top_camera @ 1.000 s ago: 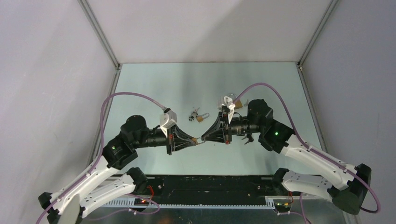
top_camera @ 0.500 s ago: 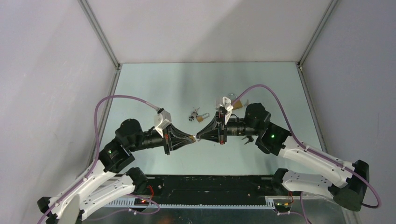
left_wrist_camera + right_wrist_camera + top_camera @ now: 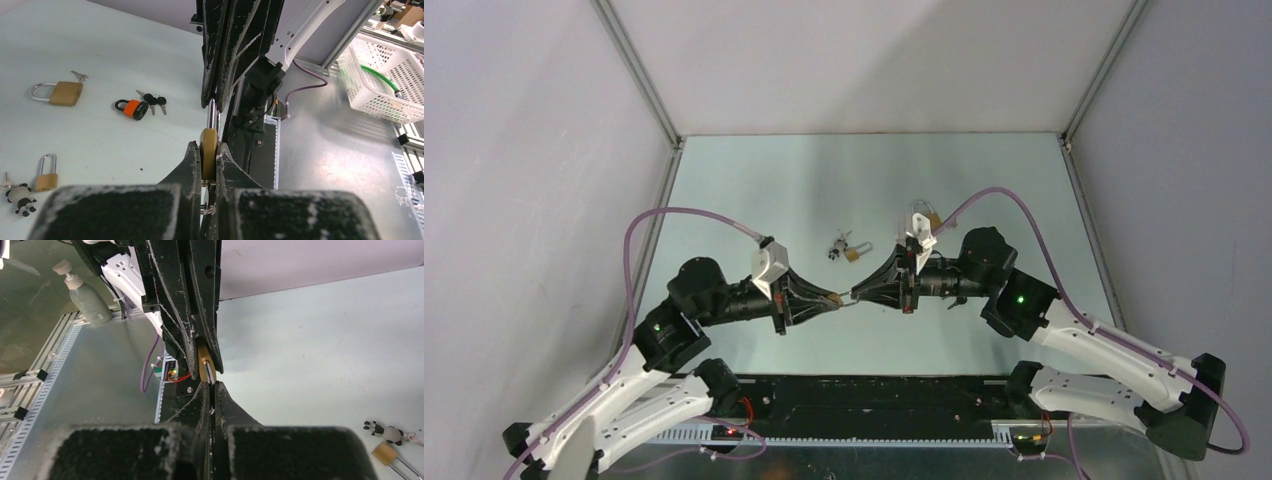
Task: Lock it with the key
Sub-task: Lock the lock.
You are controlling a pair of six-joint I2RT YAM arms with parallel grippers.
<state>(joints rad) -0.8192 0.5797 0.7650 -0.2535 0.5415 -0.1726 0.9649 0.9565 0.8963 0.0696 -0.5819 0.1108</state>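
Four locks are showing, a large brass padlock (image 3: 65, 93), an orange padlock (image 3: 133, 109), a small brass padlock (image 3: 46, 181) and a raised brass padlock (image 3: 208, 150), while one panda charm (image 3: 20, 193), one white basket (image 3: 370, 85) and one pump bottle (image 3: 87, 297) are also showing.

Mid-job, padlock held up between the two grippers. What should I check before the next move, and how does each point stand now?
1. Left gripper clamped on the held padlock: ok.
2. Right gripper shut on the silver stem sticking out of that padlock: ok.
3. Stem is the key and fully seated: cannot tell.
4. Grippers meet tip to tip, in line: ok.
5. Loose padlocks lie apart from both grippers: ok.
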